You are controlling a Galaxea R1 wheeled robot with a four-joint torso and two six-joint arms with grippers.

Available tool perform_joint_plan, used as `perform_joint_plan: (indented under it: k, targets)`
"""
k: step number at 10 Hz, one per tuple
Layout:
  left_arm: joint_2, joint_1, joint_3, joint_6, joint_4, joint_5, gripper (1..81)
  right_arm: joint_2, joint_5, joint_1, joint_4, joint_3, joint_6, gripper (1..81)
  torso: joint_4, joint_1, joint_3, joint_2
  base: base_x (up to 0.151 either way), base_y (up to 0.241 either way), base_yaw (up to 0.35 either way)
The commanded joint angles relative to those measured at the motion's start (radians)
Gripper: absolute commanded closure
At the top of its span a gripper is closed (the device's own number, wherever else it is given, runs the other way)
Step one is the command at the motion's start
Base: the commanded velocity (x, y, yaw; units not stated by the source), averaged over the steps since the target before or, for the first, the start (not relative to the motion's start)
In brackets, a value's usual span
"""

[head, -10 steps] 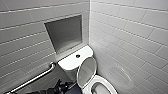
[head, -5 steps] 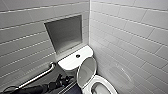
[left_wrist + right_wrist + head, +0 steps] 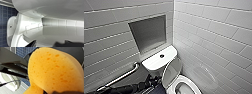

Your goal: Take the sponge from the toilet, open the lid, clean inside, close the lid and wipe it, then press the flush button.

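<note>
Lid (image 3: 171, 72) stands raised; left gripper (image 3: 50, 43) apart beside it. Right gripper (image 3: 60, 92) clamps sponge (image 3: 52, 70). I judge closing due: lower lid onto bowl (image 3: 195, 86).

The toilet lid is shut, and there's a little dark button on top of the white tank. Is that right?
Not quite. The lid is up, tipped back towards the tank, with the bowl open below it; the head view shows this. The little dark button on top of the white tank is right.

no readable text, labels, numbers or signs
</note>
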Motion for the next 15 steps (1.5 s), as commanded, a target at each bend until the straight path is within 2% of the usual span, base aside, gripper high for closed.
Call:
perform_joint_plan:
  k: [1,2,4,6,8,10,15]
  targets:
    - [-0.001,-0.09,0.06,0.012,0.009,0.083,1.0,-0.027,-0.073,-0.003,-0.016,0.02,0.005,81.1,0.0,0.0,0.0,0.0,0.0,0.0,0.0]
    - [-0.004,-0.078,0.086,0.021,0.027,0.104,1.0,-0.029,-0.073,0.003,-0.016,0.02,0.007,81.1,0.0,0.0,0.0,0.0,0.0,0.0,0.0]
    - [-0.031,-0.013,0.161,0.032,0.166,0.204,1.0,-0.029,-0.075,0.019,-0.012,0.018,0.011,81.1,0.0,0.0,0.0,0.0,0.0,0.0,0.0]
    - [-0.152,0.106,0.302,0.032,0.36,0.247,1.0,-0.029,-0.078,0.025,-0.012,0.017,0.011,81.1,0.0,0.0,0.0,0.0,0.0,0.0,0.0]
    - [-0.268,0.26,0.396,0.032,0.518,0.253,1.0,-0.023,-0.075,0.023,-0.012,0.003,0.011,81.1,0.0,0.0,0.0,0.0,0.0,0.0,0.0]
    - [-0.311,0.437,0.384,0.032,0.647,0.235,1.0,-0.028,-0.073,0.016,-0.012,0.004,0.011,81.1,0.0,0.0,0.0,0.0,0.0,0.0,0.0]
    - [-0.29,0.68,0.281,0.032,0.787,0.233,1.0,-0.072,-0.049,0.034,0.005,0.046,0.048,81.1,0.0,0.0,0.0,0.0,0.0,0.0,0.0]
